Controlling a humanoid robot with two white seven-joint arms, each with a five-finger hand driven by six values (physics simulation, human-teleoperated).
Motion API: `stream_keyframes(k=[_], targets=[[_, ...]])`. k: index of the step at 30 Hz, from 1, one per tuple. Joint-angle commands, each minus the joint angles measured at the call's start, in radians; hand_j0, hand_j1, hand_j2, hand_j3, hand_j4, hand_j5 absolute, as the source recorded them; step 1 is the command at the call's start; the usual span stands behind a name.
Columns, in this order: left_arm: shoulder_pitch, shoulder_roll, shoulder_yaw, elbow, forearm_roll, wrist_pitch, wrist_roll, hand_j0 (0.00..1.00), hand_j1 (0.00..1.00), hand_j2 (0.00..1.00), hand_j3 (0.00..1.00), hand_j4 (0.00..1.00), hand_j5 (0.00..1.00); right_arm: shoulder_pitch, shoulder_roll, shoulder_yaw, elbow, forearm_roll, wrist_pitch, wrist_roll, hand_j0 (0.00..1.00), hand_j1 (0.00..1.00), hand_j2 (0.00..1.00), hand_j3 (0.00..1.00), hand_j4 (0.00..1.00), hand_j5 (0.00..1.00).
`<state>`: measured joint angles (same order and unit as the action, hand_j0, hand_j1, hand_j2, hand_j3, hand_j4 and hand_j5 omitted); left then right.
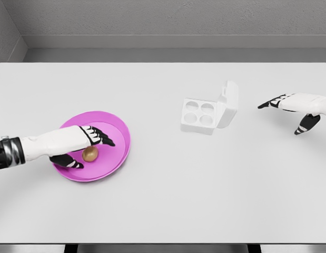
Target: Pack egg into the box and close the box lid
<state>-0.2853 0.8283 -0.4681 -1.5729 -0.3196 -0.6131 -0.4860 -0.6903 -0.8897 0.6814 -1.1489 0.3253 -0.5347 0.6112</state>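
— Grey walls behind, and a white bench (163,200) filling most of the head view. What sits on it?

— At the left, a pink plate (118,132) with a brown egg (90,154) on it. Right of centre, a white box (206,114), its lid (229,104) standing open; four round cups show, all vacant.

— And the left hand (81,145)?

— Over the plate. Its fingers (102,138) and thumb bracket the egg, one side above, one below, spread and not clamped; whether they touch it I cannot tell.

— The right hand (297,108)?

— Near the right edge, well apart from the box, fingers loosely spread, holding nothing.
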Motion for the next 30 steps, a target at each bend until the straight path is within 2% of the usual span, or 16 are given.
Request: stream_keyframes(k=[1, 26, 28, 30], targets=[[0.000, -0.006, 0.000, 0.007, 0.007, 0.002, 0.001, 0.91, 0.91, 0.91, 0.91, 0.91, 0.91, 0.000, 0.000, 0.001, -0.002, -0.005, 0.001, 0.000, 1.00, 1.00, 1.00, 1.00, 1.00, 1.00], [0.000, -0.008, -0.001, 0.005, 0.008, 0.002, 0.003, 0.91, 0.91, 0.91, 0.91, 0.91, 0.91, 0.000, -0.002, 0.006, -0.006, -0.005, 0.001, 0.000, 1.00, 1.00, 1.00, 1.00, 1.00, 1.00], [0.000, -0.006, -0.001, 0.005, 0.008, 0.002, 0.003, 0.88, 0.88, 0.88, 0.88, 0.88, 0.88, -0.002, -0.002, 0.006, -0.006, -0.005, 0.001, 0.000, 1.00, 1.00, 1.00, 1.00, 1.00, 1.00], [0.002, -0.005, 0.000, 0.005, 0.010, 0.002, 0.003, 0.75, 0.75, 0.75, 0.75, 0.75, 0.75, -0.002, -0.002, 0.006, -0.006, -0.005, 0.001, 0.000, 1.00, 1.00, 1.00, 1.00, 1.00, 1.00]])
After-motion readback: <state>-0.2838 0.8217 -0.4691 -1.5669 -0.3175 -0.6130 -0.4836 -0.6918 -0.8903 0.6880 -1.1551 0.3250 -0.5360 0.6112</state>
